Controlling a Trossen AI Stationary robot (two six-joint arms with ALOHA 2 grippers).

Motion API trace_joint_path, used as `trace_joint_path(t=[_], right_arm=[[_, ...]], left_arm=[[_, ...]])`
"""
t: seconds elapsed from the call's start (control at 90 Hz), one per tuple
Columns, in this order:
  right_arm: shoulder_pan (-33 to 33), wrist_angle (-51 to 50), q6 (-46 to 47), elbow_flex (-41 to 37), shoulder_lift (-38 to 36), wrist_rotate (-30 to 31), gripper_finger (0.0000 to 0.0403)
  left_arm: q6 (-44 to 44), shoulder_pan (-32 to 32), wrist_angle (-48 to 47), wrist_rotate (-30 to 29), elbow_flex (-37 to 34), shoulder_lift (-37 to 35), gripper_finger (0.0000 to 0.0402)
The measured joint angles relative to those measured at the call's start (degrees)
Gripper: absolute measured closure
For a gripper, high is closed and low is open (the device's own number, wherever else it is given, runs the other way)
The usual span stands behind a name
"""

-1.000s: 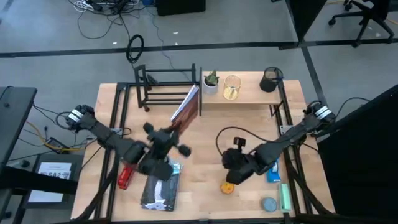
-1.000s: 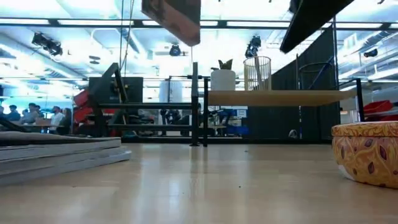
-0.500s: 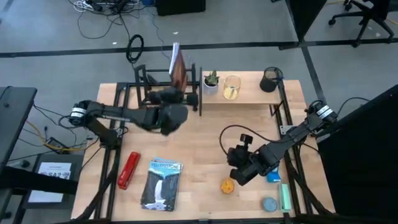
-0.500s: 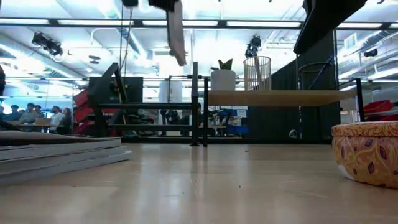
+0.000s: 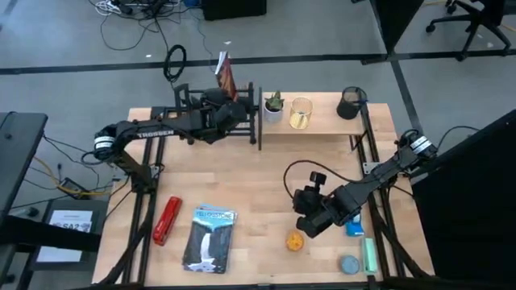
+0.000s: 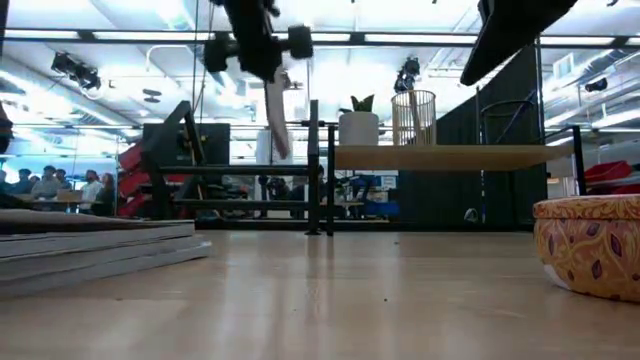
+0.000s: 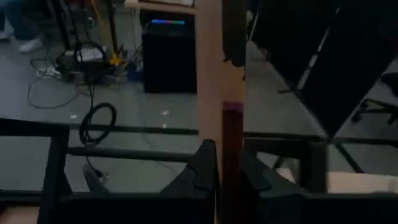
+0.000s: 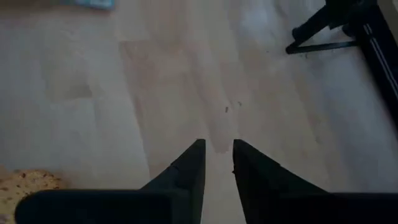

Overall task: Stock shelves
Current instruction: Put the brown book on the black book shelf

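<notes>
High view: the left gripper [image 5: 223, 103] reaches across the far edge of the wooden tabletop [image 5: 258, 173], holding a thin brown-covered book [image 5: 225, 74] upright over the low black metal-bar rack [image 5: 193, 113] that stands near the far left corner. The left wrist view shows the dark fingers [image 7: 205, 165] clamped on either side of the book's [image 7: 219, 81] upper edge. From the low view the book [image 6: 274, 118] hangs edge-on above the rack's [image 6: 230, 175] bars, just beside its upright end. The wider pale wooden plank shelf [image 5: 322, 122] runs along the far edge toward the right corner, carrying a small potted plant [image 5: 274, 103], a gold wire cup [image 5: 301, 113] and a black mesh cup [image 5: 351, 102]. The right gripper [image 8: 217, 158] hovers over bare wood just right of the table's middle, its fingers drawn almost together and gripping nothing. Along the near edge lie a red stapler [image 5: 166, 220], a flat packaged item [image 5: 210, 238] and a small patterned yellow tub [image 5: 295, 241].
</notes>
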Motion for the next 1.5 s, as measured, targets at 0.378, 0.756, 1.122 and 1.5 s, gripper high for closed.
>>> trace_joint_path(t=[0.378,0.756,1.122,1.5], right_arm=[[-0.1,2.8,-1.4,0.0,0.0,0.0,0.0349],[-0.2,3.2,-1.4,0.0,0.0,0.0,0.0349],[-0.2,3.4,-1.5,0.0,0.0,0.0,0.0349],[-0.3,3.4,-1.5,0.0,0.0,0.0,0.0349]], left_arm=[[-2.7,2.3,-0.5,8.0,0.0,5.2,0.0401],[-4.9,2.5,0.1,10.6,0.0,8.9,0.0401],[-3.8,2.4,3.6,13.7,0.0,8.9,0.0397],[-1.2,2.0,5.9,15.0,0.0,9.0,0.0352]])
